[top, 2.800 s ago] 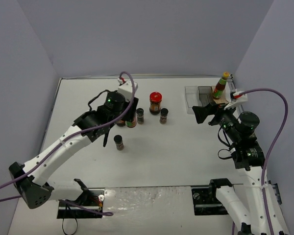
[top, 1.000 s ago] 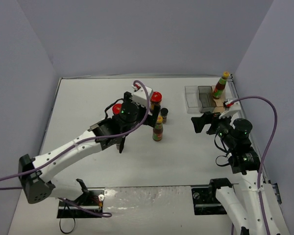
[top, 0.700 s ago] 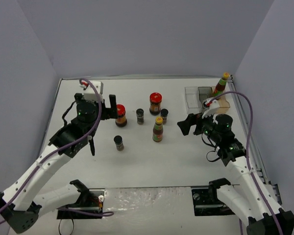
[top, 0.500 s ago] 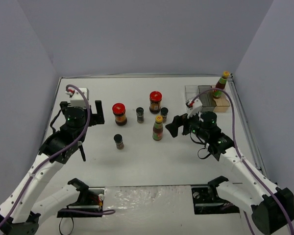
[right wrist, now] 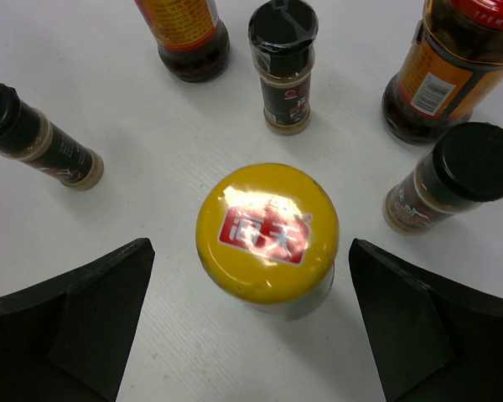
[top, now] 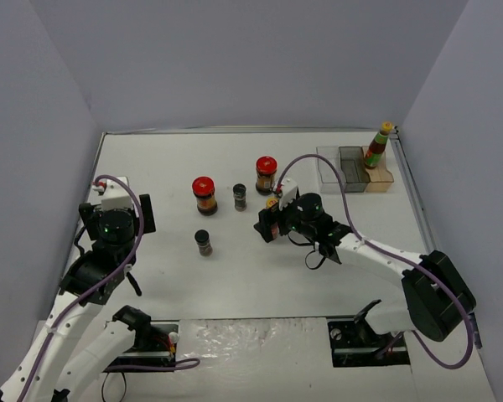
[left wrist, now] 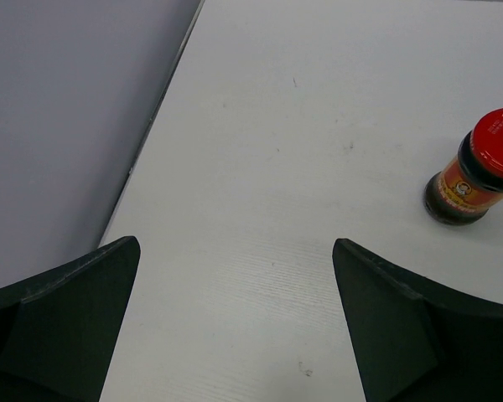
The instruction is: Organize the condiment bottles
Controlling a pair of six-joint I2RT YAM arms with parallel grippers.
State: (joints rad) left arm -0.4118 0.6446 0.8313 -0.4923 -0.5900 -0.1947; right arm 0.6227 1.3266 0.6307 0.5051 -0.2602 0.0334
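A yellow-capped sauce bottle (right wrist: 267,230) stands upright mid-table, and my right gripper (right wrist: 250,251) hangs open over it with a gap on each side of the cap. From above, only its cap (top: 272,202) shows beside the right gripper (top: 268,222). Around it stand two red-lidded jars (top: 204,194) (top: 267,174) and black-capped jars (top: 240,197) (top: 203,242); a third black-capped jar (right wrist: 461,180) shows in the right wrist view. Another yellow-capped bottle (top: 375,151) stands in the tray (top: 331,172). My left gripper (top: 117,207) is open and empty at the far left, with one red-lidded jar (left wrist: 478,167) off to its right.
The three-compartment tray sits at the back right by the wall. The table's left edge and grey side wall (left wrist: 67,126) run close beside the left gripper. The right arm's purple cable (top: 310,163) arcs over the table between the bottles and the tray.
The left arm has pulled back to the left, away from the bottles, its gripper open. The right arm has swung left from the tray to over the yellow-capped bottle.
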